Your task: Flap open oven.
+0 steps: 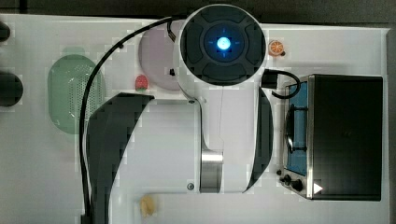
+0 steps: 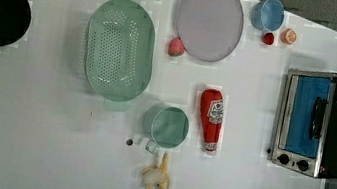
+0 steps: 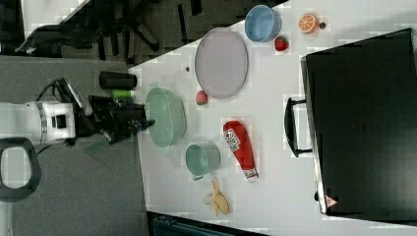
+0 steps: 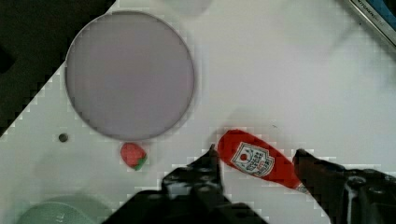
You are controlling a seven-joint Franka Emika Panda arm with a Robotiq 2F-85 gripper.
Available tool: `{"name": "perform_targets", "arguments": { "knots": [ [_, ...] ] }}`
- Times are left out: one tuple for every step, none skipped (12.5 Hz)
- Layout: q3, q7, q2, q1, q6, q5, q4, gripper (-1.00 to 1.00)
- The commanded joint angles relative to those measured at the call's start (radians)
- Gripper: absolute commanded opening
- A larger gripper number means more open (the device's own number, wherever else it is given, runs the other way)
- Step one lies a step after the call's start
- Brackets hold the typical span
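1. Black two-fingered gripper (image 4: pixel 257 161): fingers spread apart, holding nothing, raised above the white table (image 4: pixel 289 74).
2. Red plastic ketchup bottle (image 4: pixel 259 161): lying flat beneath the gap between the fingers, untouched.
3. Small red strawberry (image 4: pixel 133 155), round lilac plate (image 4: pixel 130 74): farther out.
4. Boxy black-topped, silver-framed oven (image 2: pixel 316 124): farthest from the gripper, blue glass door closed.

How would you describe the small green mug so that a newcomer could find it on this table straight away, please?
Start from the oven at the left view's right edge and go left past the red ketchup bottle lying on the white table. Right beside it stands the green mug. Unlike the larger green colander nearby, it is unperforated, with one small handle.
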Motion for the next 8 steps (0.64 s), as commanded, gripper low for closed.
{"name": "perform_targets", "arguments": {
  "knots": [
    [-0.014,-0.077,-0.288,-0.029,-0.201,-0.025,-0.124,0.59],
    [-0.014,-0.077,-0.288,-0.029,-0.201,-0.025,-0.124,0.81],
    [-0.014,-0.077,-0.288,-0.029,-0.201,-0.025,-0.124,0.99],
    [-0.014,-0.077,-0.288,-0.029,-0.201,-0.025,-0.124,1.0],
    [-0.014,-0.077,-0.288,-0.029,-0.201,-0.025,-0.124,1.0],
    [-0.014,-0.077,-0.288,-0.029,-0.201,-0.025,-0.124,1.0],
    [-0.014,-0.077,-0.288,-0.029,-0.201,-0.025,-0.124,0.89],
    [-0.014,-0.077,-0.288,-0.029,-0.201,-0.025,-0.124,0.65]
  ]
}}
